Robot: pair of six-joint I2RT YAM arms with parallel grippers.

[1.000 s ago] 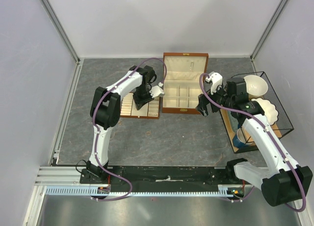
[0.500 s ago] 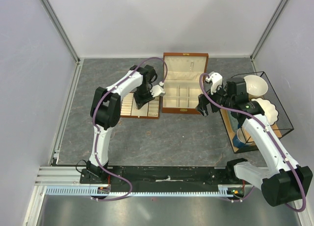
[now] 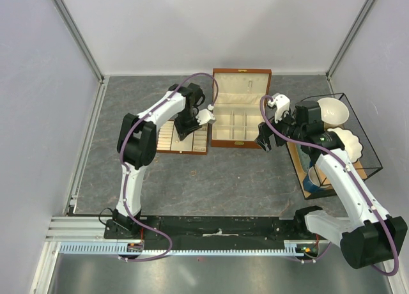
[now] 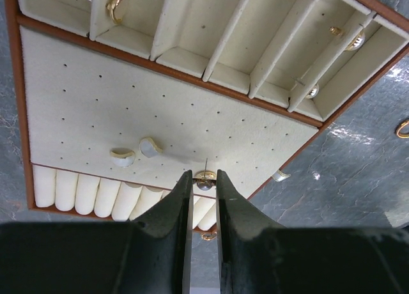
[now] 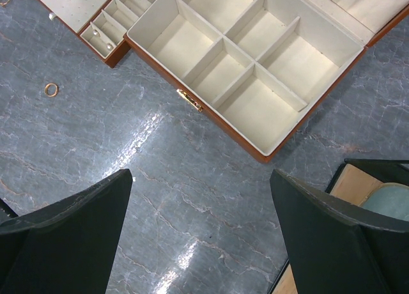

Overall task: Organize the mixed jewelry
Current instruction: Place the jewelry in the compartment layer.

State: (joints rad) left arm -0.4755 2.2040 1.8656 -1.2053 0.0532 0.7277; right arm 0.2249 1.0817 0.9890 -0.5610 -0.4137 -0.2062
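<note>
Left wrist view: my left tool (image 4: 204, 175), nearly closed on a tiny stud (image 4: 205, 181), has edged slightly across the dotted pad of the slotted tray (image 4: 128, 108), so I judge seating is close; my right tool (image 5: 199, 176) hangs wide open and empty, a loose ring (image 5: 50, 89) waiting on the surface (image 5: 192, 153).

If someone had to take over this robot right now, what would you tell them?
Left gripper: shut on a stud earring, above the slotted tray's dotted pad.
Right gripper: open, holding nothing, near the wooden box.
Done: two pale pieces on the pad; a few in tray compartments.
Remaining: seat the stud; a gold ring lies loose outside the tray; box compartments look empty.
</note>
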